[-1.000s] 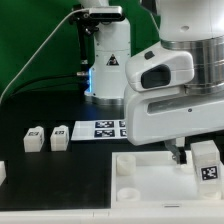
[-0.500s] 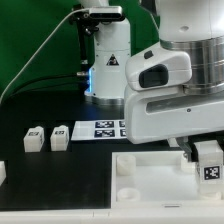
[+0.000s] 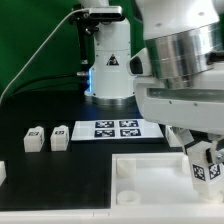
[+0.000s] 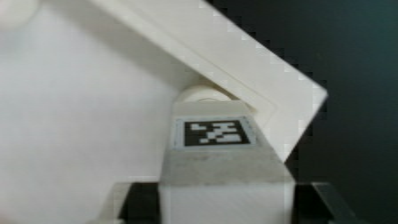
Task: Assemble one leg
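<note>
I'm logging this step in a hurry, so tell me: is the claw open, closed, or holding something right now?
Claw: closed on the leg, at a corner of the white tray part.

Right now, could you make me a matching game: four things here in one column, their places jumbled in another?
1 held leg
2 loose legs
3 marker board
4 white tray part

A lying flat beyond the tray part
B clamped in the gripper
C standing on the black table, exterior view's left
D in the foreground, socket at its corner

Pairs: 1-B, 2-C, 3-A, 4-D
</note>
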`<state>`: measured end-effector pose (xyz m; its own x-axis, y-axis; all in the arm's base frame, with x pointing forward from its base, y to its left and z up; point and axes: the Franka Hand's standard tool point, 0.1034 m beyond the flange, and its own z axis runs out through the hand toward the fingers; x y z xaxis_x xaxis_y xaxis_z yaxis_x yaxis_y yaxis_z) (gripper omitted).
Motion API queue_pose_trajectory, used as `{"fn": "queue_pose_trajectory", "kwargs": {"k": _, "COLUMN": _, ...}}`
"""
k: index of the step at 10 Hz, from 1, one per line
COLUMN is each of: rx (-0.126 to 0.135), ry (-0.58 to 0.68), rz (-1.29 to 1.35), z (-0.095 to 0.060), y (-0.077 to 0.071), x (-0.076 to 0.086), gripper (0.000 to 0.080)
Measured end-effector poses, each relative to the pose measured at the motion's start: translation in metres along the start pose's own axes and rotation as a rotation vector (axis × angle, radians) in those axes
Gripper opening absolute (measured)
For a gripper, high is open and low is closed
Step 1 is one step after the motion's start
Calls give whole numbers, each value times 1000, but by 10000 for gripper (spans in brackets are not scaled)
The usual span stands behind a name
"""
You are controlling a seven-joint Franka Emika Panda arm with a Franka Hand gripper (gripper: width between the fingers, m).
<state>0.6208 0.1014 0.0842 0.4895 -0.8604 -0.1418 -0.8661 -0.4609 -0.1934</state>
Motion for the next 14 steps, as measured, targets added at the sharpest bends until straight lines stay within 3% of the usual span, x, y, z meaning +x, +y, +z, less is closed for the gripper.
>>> {"fn": "queue_pose_trajectory", "kwargs": {"k": 4, "rx": 6, "ry": 1, "rz": 296, "z": 0, "y": 0, "x": -2, "gripper": 292}}
{"fn": "queue_pose_trajectory", "kwargs": {"k": 6, "rx": -3, "ry": -12, "rz": 511, "z": 4, "y": -7, "x": -10, "gripper": 292}}
{"fn": "queue_pose_trajectory", "kwargs": {"k": 9, "rx": -9, "ry": -16, "rz": 499, "z": 4, "y": -8, "x": -11, "gripper": 294}}
{"fn": "queue_pose_trajectory", "kwargs": {"k": 10, "rx": -9, "ry": -16, "rz": 491, "z": 5, "y": -7, "x": -11, "gripper": 469}}
{"fn": "queue_pose_trajectory", "kwargs": {"k": 11, "rx": -9, "ry": -16, "rz": 433, "z": 5, "y": -7, "x": -11, "gripper": 586}}
{"fn": "queue_pose_trajectory", "kwargs": {"k": 14, "rx": -29, "ry": 1, "rz": -50, "z": 8, "y": -2, "x": -13, "gripper": 646}}
